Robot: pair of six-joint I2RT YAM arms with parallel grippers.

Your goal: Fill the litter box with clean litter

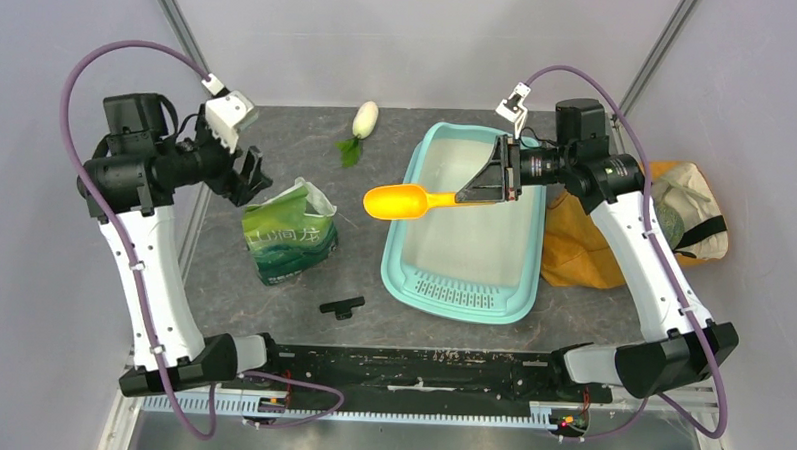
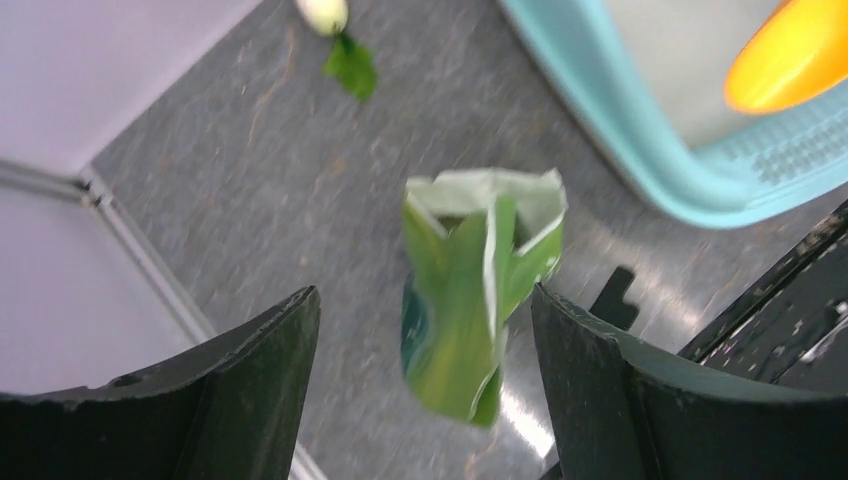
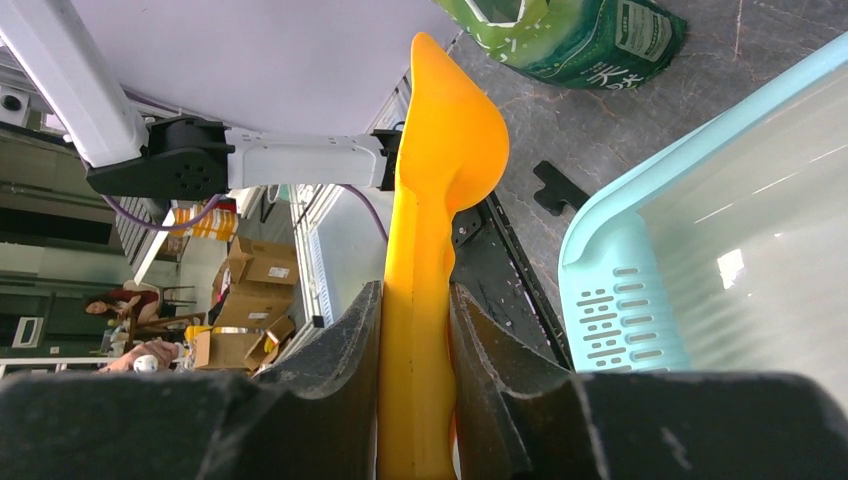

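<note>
Right gripper [image 3: 415, 300]: clenched on orange scoop [image 1: 400, 200] handle; bowl jutted past litter box [image 1: 462, 290] rim.
Left gripper [image 1: 249, 176]: fingers spread, empty, above green pouch [image 1: 287, 236].

Your work surface is a grey, stone-patterned tabletop [image 1: 278, 131] filling the middle of the top view. Pale lilac-white wall panels [image 1: 401, 35] enclose it at the back, left and right. Grey metal struts [image 1: 177, 17] run diagonally across the upper left and upper right corners of that view. A black rail [image 1: 419, 371] crosses the lower part of the frame, with a toothed white strip [image 1: 388, 412] below it. In the left wrist view, glare [image 2: 520, 415] shows on the tabletop at lower centre, and a metal strip [image 2: 145, 250] lines the wall's base at left. In the right wrist view, lower left, cardboard boxes [image 3: 262, 265] stand in a room beyond; finer detail there is too small to tell.
</note>
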